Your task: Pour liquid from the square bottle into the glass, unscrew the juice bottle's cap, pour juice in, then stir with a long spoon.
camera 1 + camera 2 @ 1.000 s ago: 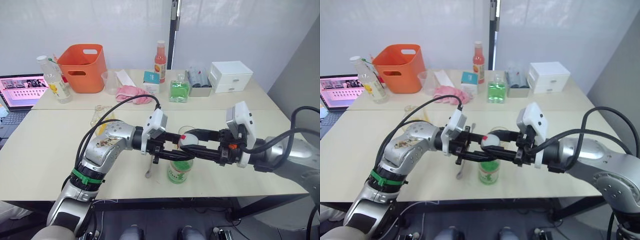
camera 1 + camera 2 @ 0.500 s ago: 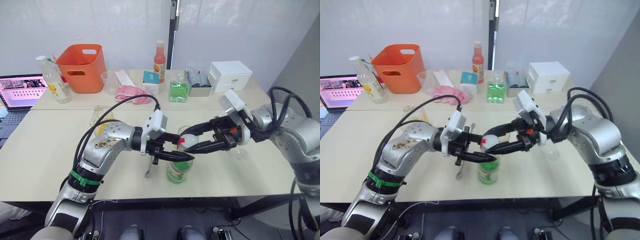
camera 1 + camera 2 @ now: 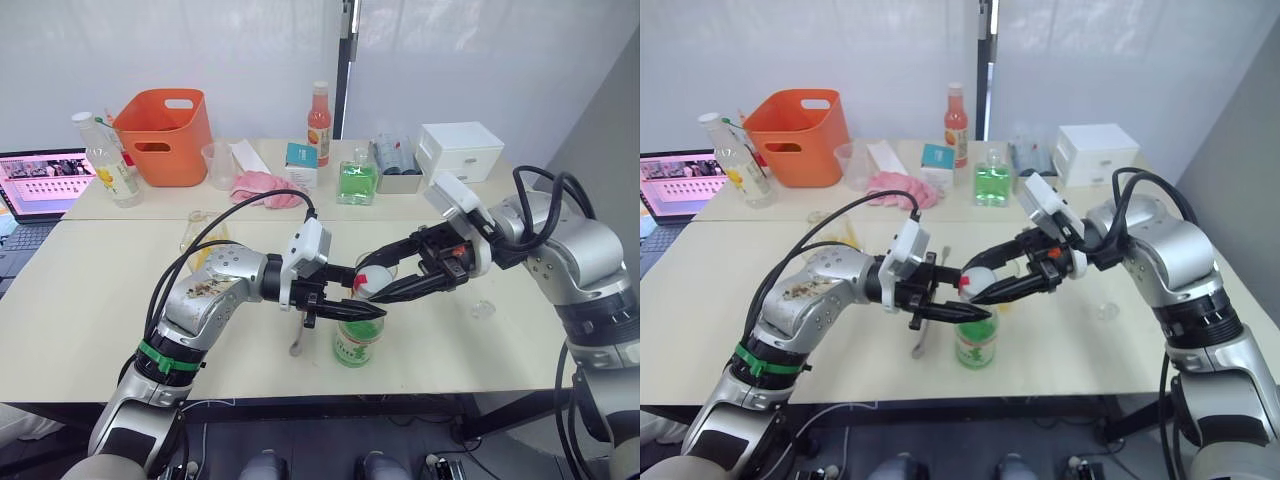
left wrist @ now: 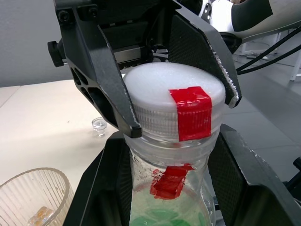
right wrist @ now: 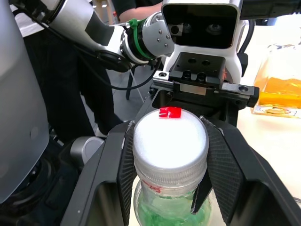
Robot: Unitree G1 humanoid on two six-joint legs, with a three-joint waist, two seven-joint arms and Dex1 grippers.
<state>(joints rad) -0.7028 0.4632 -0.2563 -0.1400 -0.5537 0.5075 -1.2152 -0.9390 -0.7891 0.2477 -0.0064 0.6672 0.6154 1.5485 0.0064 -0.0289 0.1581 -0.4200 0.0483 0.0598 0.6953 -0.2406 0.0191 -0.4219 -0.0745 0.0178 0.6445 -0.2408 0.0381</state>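
Mid-unscrew, by the look of it. Cap [image 5: 170,141] still seated on the juice bottle [image 3: 357,345], white with a red tape tab, so juice not poured yet and stirring still to come. Bottle standing upright near the front middle of the desk [image 3: 90,300], pale green liquid inside, seemingly quite full. Right gripper [image 5: 167,155] clamped on the cap, fingers hugging both sides. Left gripper [image 4: 167,188] closed around the bottle just under the cap, holding it steady.

Glass [image 4: 33,197] just behind the bottle, ribbed-looking in the left wrist view, a bit of yellow-orange at the bottom, so first pour probably done. Square bottle [image 5: 280,92] further back on the left side, yellow-orange liquid still in it, apparently unstoppered; small clear stopper-like thing [image 3: 483,309] lying off to the right. Spoon [image 3: 298,335] flat on the desk right beside the juice bottle, partly under the left gripper, untouched.
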